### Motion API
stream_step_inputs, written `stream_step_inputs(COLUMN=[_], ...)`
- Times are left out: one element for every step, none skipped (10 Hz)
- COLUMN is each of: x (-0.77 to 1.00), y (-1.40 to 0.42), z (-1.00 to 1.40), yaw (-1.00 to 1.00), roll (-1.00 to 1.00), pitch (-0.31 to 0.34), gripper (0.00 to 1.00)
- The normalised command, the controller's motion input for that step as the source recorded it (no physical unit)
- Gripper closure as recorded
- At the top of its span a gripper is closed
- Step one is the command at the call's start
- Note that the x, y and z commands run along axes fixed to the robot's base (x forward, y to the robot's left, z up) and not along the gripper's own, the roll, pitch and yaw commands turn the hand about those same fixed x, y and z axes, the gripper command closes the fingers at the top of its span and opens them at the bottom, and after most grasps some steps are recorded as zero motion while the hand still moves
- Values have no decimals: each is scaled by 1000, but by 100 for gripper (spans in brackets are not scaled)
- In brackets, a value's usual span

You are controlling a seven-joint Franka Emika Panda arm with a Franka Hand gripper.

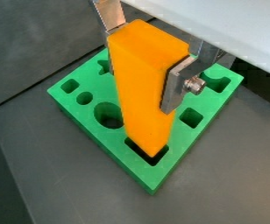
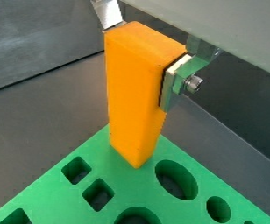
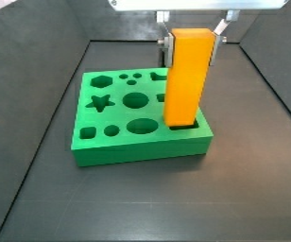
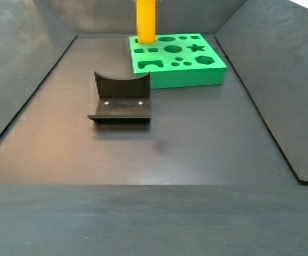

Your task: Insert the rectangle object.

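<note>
Dark L-shaped fixture (image 4: 119, 98): on the grey floor, nearest. Green plastic board with shaped cut-outs (image 4: 197, 68): beyond it. Tall smooth orange-yellow rectangular block (image 3: 187, 77): upright, lower end just above a rectangular slot at the board's edge. Two-finger silver gripper (image 1: 144, 48): closed on the block's top.

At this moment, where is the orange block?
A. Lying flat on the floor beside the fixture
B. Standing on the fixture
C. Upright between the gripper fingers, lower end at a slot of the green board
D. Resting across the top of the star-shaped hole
C: the orange block stands upright, clamped near its top by the gripper, its lower end just above a rectangular slot at the edge of the green board.
</note>
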Motion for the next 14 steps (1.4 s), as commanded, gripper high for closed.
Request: stream_step_inputs(x=[194, 194, 191, 200, 183, 66, 0, 0, 49, 97, 129, 94, 69, 60], y=[-154, -189, -211, -163, -51, 0, 0, 0, 0, -9, -17, -3, -34, -80], z=[-254, -283, -277, -311, -366, -317, -269, -254, -329, -400, -409, -380, -414, -377], yaw=[89, 51, 37, 46, 103, 183, 354, 406, 291, 123, 0, -160, -234, -266], roll=[70, 49, 53, 83, 140, 197, 211, 179, 96, 40, 0, -26, 0, 0], pitch=[19, 13, 23, 23, 10, 0, 0, 0, 0, 0, 0, 0, 1, 14], gripper=[100, 100, 100, 100, 100, 100, 100, 100, 100, 100, 100, 100, 100, 100])
